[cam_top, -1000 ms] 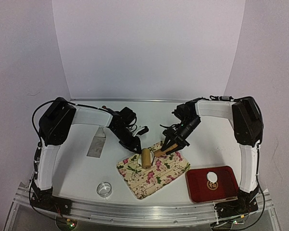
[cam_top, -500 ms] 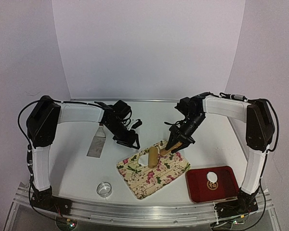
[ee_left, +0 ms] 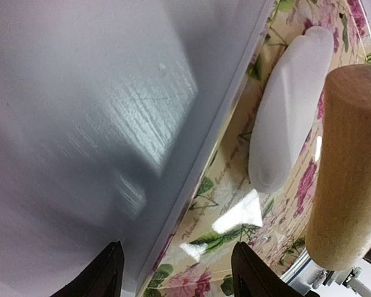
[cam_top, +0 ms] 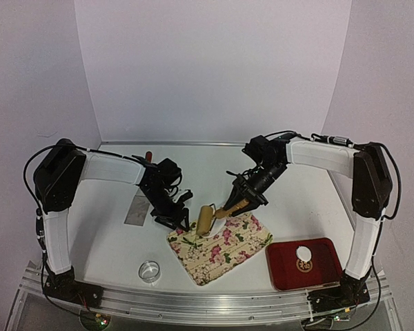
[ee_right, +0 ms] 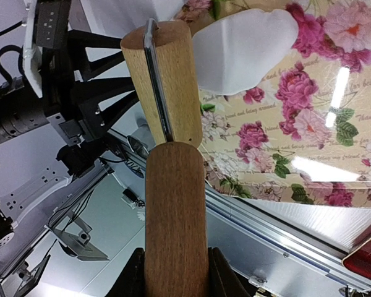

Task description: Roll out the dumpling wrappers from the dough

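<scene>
A white dough sheet (ee_left: 290, 105) lies on the floral mat (cam_top: 241, 241), folded or bunched near the mat's left end. The wooden rolling pin (cam_top: 205, 221) hangs tilted over that end, its roller (ee_right: 164, 80) beside the dough (ee_right: 241, 52). My right gripper (cam_top: 236, 204) is shut on the pin's brown handle (ee_right: 176, 210). My left gripper (cam_top: 179, 222) is open and empty at the mat's left edge, its fingers (ee_left: 108, 272) straddling the border between table and mat. One small round dumpling wrapper (cam_top: 303, 252) rests in the red tray (cam_top: 283, 276).
A metal ring cutter (cam_top: 150, 270) stands on the table near the front left. A flat metal scraper (cam_top: 138, 208) lies left of the left gripper. The red tray sits at the front right beside the mat.
My left gripper has opened and drawn back left off the mat. The right gripper has carried the pin, now tilted, toward the mat's left end.
</scene>
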